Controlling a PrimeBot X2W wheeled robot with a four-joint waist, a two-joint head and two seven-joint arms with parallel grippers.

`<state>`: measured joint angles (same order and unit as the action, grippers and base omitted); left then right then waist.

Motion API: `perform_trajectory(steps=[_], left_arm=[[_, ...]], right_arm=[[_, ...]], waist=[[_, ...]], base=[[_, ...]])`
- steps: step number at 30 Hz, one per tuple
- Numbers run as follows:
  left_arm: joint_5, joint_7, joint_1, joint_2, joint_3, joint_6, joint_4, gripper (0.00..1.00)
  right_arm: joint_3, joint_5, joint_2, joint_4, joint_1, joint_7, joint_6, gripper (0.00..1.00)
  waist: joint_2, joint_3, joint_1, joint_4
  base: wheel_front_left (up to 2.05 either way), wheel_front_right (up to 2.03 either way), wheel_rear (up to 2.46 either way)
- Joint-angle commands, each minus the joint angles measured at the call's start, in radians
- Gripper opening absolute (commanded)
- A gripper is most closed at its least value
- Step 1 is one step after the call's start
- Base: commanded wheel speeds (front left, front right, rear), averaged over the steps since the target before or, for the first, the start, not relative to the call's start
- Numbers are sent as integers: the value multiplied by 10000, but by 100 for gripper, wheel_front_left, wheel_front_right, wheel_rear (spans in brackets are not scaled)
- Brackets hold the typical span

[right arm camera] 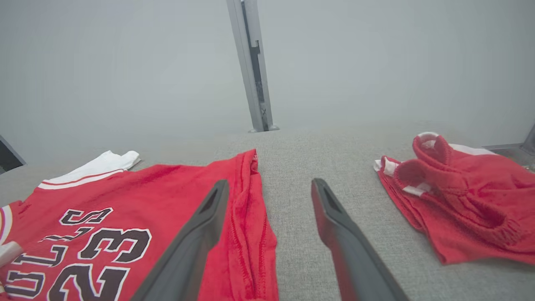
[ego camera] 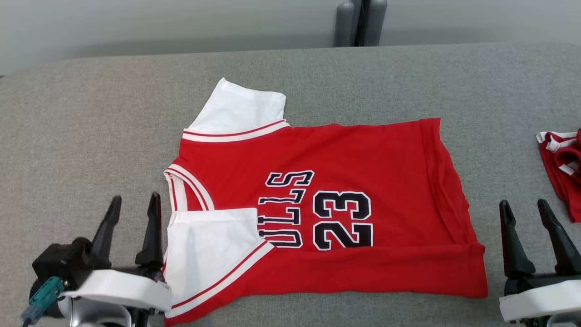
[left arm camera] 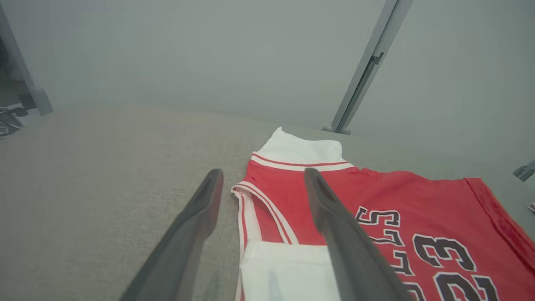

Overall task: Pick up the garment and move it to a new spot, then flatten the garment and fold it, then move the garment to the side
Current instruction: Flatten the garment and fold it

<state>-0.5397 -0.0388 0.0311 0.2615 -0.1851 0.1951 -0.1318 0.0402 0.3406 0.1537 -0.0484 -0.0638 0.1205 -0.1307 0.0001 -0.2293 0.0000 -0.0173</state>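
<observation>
The counter is wide and covered with a grey woven cloth, a little rough in texture. Its far left corner is rounded. Behind it stands a plain wall of pale grey-green colour, without any pattern. Near the middle of the far edge a grey post rises, made of two rounded parts with a dark gap between them. In the left wrist view a dark slanted support shows at the far left, beyond the counter's edge. The light is soft and even, and the shadows are weak.
</observation>
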Motion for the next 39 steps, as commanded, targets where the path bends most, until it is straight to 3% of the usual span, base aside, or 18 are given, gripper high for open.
perform_trajectory(steps=[1, 11, 18, 26, 33, 39], left_arm=[[341, -274, -355, 57, -45, 84, -19, 100], [1500, -410, -606, 233, -423, 695, -119, 100], [1593, -180, -920, 267, -645, 644, -224, 100], [1477, 523, -4085, 358, -1088, -483, 1002, 100], [1066, 1671, -7598, 315, -1379, -1756, 4084, 100], [848, 2586, -9664, 787, -1456, -2654, 6736, 100]], right_arm=[[35, -332, -102, -190, 162, 151, -1, 100], [-13, -1195, -635, -1069, -82, -37, -1, 100], [-11, -1107, -694, -1279, -121, -208, -1, 100], [-287, -990, -669, -1362, 527, -160, -1, 100], [-690, -843, -646, -1075, 1198, 87, -1, 100], [-1170, -677, -699, -677, 1746, 465, -1, 100]], waist=[[-1, 120, 0, -7], [-1, 343, 0, 1], [-1, 189, 0, 4], [-1, -798, 0, 479], [-1, -1955, 0, 1266], [-1, -2862, 0, 2027]], base=[[0, 0, 0], [0, 0, 0], [0, 0, 0], [0, 0, 0], [0, 0, 0], [0, 0, 0]])
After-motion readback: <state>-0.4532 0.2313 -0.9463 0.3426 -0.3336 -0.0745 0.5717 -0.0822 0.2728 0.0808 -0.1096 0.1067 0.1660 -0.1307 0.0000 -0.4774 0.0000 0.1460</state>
